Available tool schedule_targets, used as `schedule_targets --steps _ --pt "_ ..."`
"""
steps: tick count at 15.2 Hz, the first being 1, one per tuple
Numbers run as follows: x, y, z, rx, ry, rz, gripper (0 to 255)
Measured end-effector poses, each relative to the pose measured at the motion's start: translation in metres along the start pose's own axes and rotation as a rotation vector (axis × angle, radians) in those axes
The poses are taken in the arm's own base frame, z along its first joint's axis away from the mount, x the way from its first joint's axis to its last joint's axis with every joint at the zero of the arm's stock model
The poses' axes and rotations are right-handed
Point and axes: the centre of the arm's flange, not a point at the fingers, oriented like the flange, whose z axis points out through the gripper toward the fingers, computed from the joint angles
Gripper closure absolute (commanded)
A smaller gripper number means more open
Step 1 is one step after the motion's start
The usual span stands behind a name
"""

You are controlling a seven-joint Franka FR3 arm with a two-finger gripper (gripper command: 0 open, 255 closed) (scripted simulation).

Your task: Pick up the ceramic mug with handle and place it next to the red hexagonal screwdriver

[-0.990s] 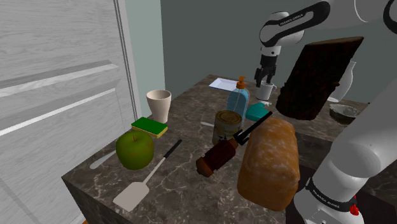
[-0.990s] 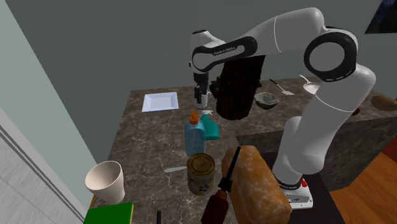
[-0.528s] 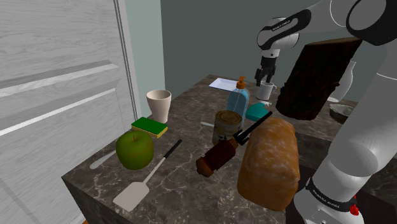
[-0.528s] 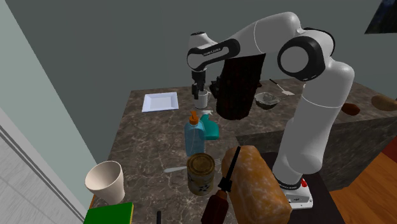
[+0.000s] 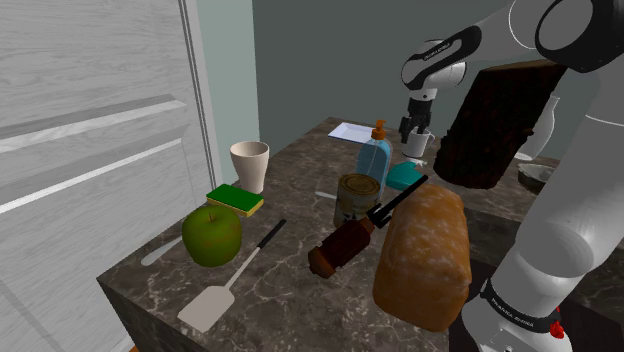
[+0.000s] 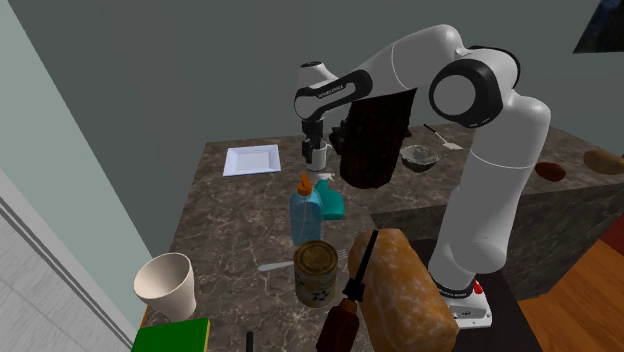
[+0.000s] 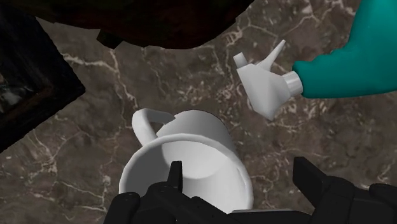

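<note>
Toward the near edge of the bench (image 5: 300,305) lay the red screwdriver (image 5: 348,240). Its handle was nearest, and its black shaft ran up between a tin can (image 5: 355,198) and a bread loaf (image 5: 425,255) just beside it. Behind the can stood a blue soap bottle (image 5: 375,160), and past that a teal bottle (image 7: 347,54) lay with its white nozzle aimed toward the mug.

At the bench's far end, not far from a white tray (image 6: 252,160) by the far corner, the white mug (image 7: 191,156) stood upright on the marble, its handle turned away from the teal bottle. The pincer (image 7: 240,170) hung low over it with its fingers apart, one above the mug's mouth and one outside, straddling the wall. The outer finger was clear of the mug; the inner one probably was too, though that was hard to judge. A dark slab (image 5: 495,120) leaned close by.

A pinch on one wall alone could let the mug swing or slip once lifted, dragged by the weight of its handle. The way back crossed the soap bottle and the can, so a low carry might topple either. The free spot beside the screwdriver looked tight, and a careless set-down could nudge the screwdriver into rolling.
</note>
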Motion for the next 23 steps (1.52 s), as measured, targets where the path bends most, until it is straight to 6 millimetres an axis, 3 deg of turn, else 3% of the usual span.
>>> schedule_targets --steps 4,5,15,23 --pt "0.000 0.000 0.001 0.000 0.000 0.000 0" --pt "0.000 0.000 0.001 0.000 0.000 0.000 255" --pt "0.000 0.000 0.001 0.000 0.000 0.000 255" --pt "0.001 0.003 -0.036 0.000 0.000 0.000 255"
